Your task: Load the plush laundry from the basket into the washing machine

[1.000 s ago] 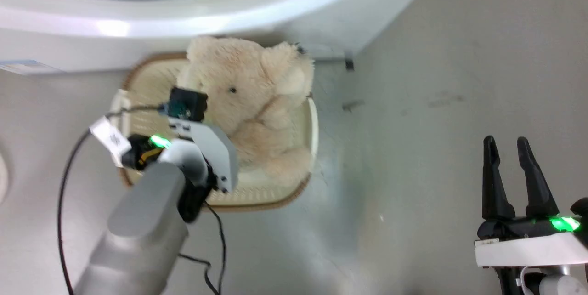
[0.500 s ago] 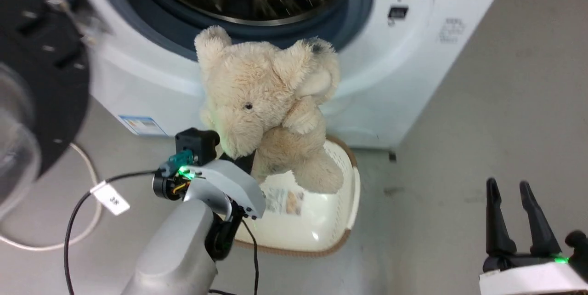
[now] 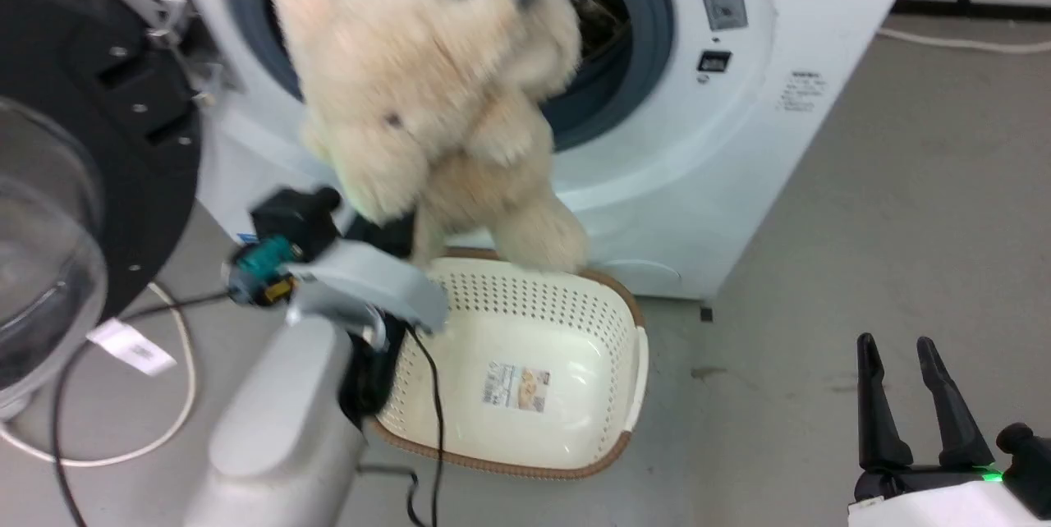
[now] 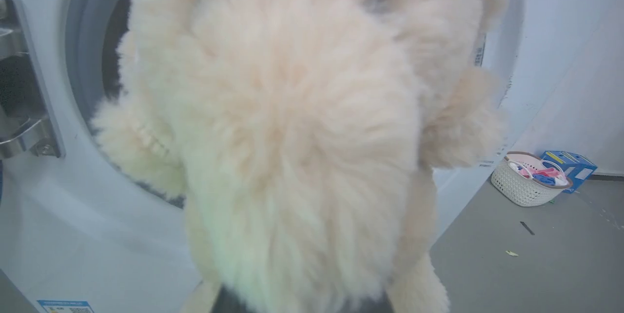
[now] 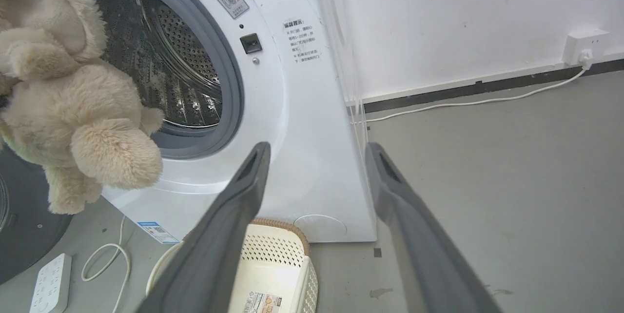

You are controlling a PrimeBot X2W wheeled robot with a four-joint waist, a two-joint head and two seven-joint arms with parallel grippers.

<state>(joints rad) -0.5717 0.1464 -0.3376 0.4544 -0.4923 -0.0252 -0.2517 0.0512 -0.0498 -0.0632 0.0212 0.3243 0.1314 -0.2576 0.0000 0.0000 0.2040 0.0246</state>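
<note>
Left end effector (image 3: 392, 230) tight on plush (image 3: 427, 92)

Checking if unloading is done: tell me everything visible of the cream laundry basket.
The small cream plastic basket, with perforated walls and a brown woven-look rim, stands upright on the grey floor before the white front-loading washing machine. It is empty; a printed label shows on its smooth bottom. The fluffy cream-beige plush toy hangs above its far rim. A pale grey forearm and a black cable cross its left side in the head view.
</note>
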